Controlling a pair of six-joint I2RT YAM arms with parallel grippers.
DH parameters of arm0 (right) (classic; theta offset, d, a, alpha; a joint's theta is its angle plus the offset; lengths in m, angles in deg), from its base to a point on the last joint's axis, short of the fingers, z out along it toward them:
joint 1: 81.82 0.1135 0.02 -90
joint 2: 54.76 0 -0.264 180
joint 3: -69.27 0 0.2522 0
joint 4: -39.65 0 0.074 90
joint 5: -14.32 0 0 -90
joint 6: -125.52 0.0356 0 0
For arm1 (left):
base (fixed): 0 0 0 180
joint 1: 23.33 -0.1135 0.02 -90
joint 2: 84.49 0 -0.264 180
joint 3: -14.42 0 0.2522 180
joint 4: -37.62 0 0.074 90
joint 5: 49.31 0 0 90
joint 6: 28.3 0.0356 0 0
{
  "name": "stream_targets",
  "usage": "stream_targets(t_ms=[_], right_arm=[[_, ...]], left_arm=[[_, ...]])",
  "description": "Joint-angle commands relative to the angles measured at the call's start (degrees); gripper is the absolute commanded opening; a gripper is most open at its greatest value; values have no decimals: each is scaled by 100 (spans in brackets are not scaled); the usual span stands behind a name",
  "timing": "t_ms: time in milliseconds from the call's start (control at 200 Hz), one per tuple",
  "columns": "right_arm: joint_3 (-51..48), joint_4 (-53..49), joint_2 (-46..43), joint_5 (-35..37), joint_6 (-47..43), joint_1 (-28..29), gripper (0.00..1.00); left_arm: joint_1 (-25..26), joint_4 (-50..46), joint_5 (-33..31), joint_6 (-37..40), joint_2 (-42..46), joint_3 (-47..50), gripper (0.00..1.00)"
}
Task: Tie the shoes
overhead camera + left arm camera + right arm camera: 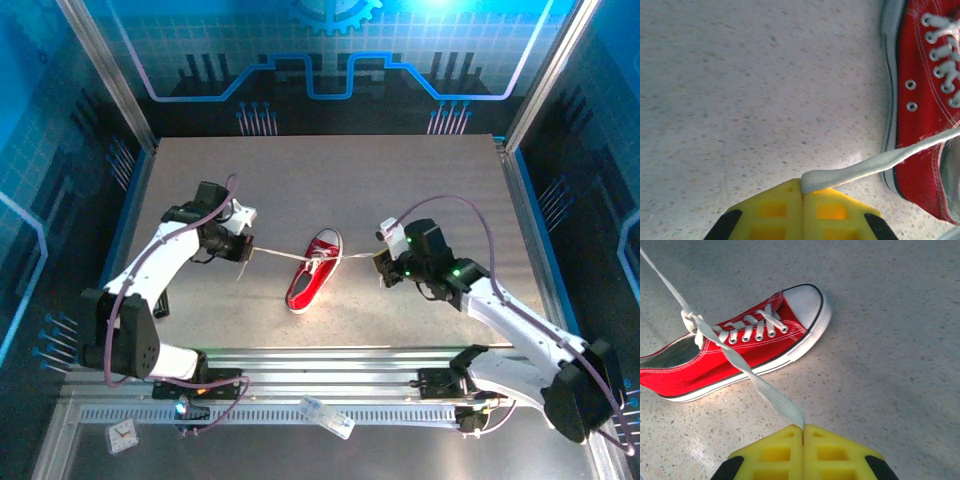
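Note:
The red shoe (313, 270) with its white sole and toe cap lies in the middle of the table, toe toward the back right. Its white laces are crossed in a simple knot (690, 317) over the tongue. One lace end (865, 167) runs taut to the left, where my left gripper (802, 182) is shut on it. The other lace end (765, 390) stretches right, and my right gripper (803, 427) is shut on it. In the top view the left gripper (243, 250) and the right gripper (382, 262) stand on opposite sides of the shoe, with the lace in a nearly straight line between them.
The grey speckled table (400, 190) is enclosed by blue walls with metal posts. A metal rail (330, 365) runs along the near edge by the arm bases. A small clear item (327, 416) and a white square (122, 436) lie in front of it.

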Motion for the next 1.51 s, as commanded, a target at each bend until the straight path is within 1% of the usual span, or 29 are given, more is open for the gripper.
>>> stream_targets(t_ms=[0,110,205,300,430,570,655,700,765,855,990,1145,1301,1421,1501], right_arm=[[61,-639,-210,239,42,-185,0],[51,-787,-222,322,97,-349,0],[21,-842,-135,241,183,-508,0],[-10,-862,-31,172,275,-578,0],[-13,-849,240,-29,329,-665,0],[89,-852,537,-149,323,-704,0],[170,-924,706,-168,359,-772,0],[238,-1023,821,-169,420,-847,0],[321,-1158,960,-217,497,-1000,0],[416,-1353,1106,-306,612,-1250,0],[525,-1591,1330,-641,710,-1545,0],[534,-1750,1570,-933,823,-1650,0],[527,-1917,1843,-990,835,-1693,0],[493,-1940,1907,-867,875,-1759,0],[401,-1762,1850,-967,971,-1878,0]], left_arm=[[-157,216,-280,-281,208,108,0],[-268,215,-394,-282,201,129,0],[-450,185,-469,-364,166,174,0],[-693,222,-767,-735,224,220,0],[-1075,540,-724,-1017,501,399,0],[-1519,754,-316,-1245,638,534,0],[-1884,668,189,-1474,538,514,0],[-2067,596,563,-1431,455,504,0],[-2210,498,867,-1327,339,478,0],[-2304,404,907,-1230,259,471,0],[-2496,487,1021,-1326,265,552,0],[-2741,553,1237,-1404,132,572,0],[-3002,523,1300,-1373,67,583,0],[-3061,520,1258,-1366,101,637,0],[-3081,545,1237,-1388,128,675,0]])
